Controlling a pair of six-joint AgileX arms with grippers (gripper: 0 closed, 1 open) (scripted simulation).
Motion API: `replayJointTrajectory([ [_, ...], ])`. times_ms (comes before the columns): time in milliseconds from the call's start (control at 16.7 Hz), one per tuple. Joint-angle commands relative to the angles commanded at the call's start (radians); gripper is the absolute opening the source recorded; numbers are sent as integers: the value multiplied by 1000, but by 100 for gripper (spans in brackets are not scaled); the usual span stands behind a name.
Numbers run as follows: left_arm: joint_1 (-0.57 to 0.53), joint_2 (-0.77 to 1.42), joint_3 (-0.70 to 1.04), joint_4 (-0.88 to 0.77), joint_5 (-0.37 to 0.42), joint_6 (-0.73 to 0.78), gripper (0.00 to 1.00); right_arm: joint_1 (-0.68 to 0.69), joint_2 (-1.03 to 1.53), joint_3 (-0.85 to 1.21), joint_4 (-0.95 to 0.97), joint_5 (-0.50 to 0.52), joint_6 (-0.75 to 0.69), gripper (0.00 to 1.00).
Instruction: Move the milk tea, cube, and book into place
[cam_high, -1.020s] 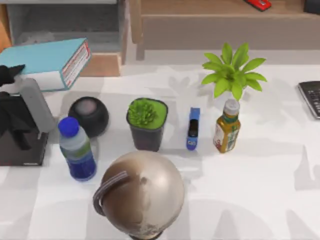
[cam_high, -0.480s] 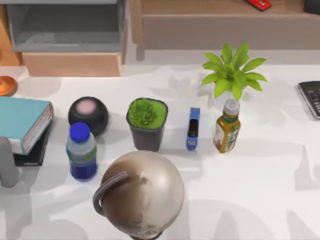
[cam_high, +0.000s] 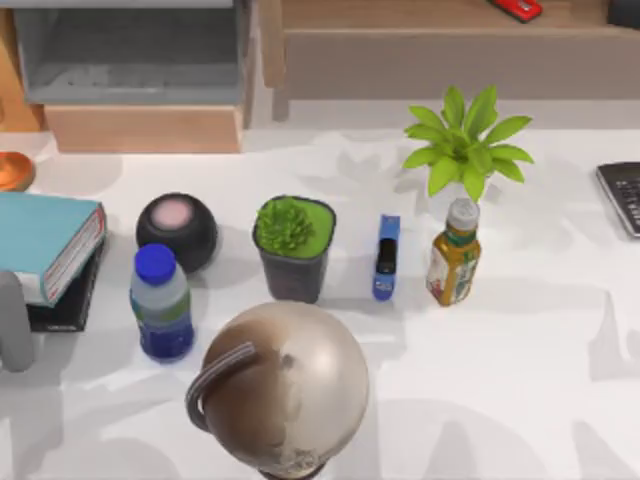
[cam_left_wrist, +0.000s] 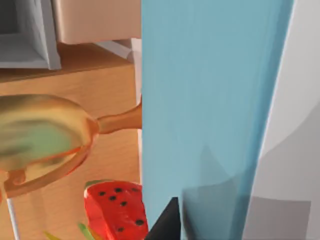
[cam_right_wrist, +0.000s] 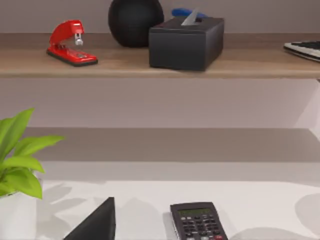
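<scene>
Presently the fingers of both grippers cannot be judged released or clenched. At the table's left edge a grey section of the left arm stands just beside the book, which lies flat on a thin black book. The left wrist view has the teal cover close up. The milk tea stands upright near the book, before a dark round speaker and left of the globe
</scene>
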Motion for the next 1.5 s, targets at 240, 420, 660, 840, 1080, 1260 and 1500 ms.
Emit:
replayJointTrajectory([
  [240,3,24,4,-3,5,-3,0,0,0,0,0,0,0,100],
  [420,3,24,4,-3,5,-3,8,0,0,0,0,0,0,100],
  [660,3,24,4,-3,5,-3,38,0,0,0,0,0,0,100],
  [840,3,24,4,-3,5,-3,60,0,0,0,0,0,0,100],
  [1080,3,24,4,-3,5,-3,90,0,0,0,0,0,0,100],
  [1260,3,24,4,-3,5,-3,100,0,0,0,0,0,0,100],
  [1500,3,24,4,-3,5,-3,100,0,0,0,0,0,0,100],
])
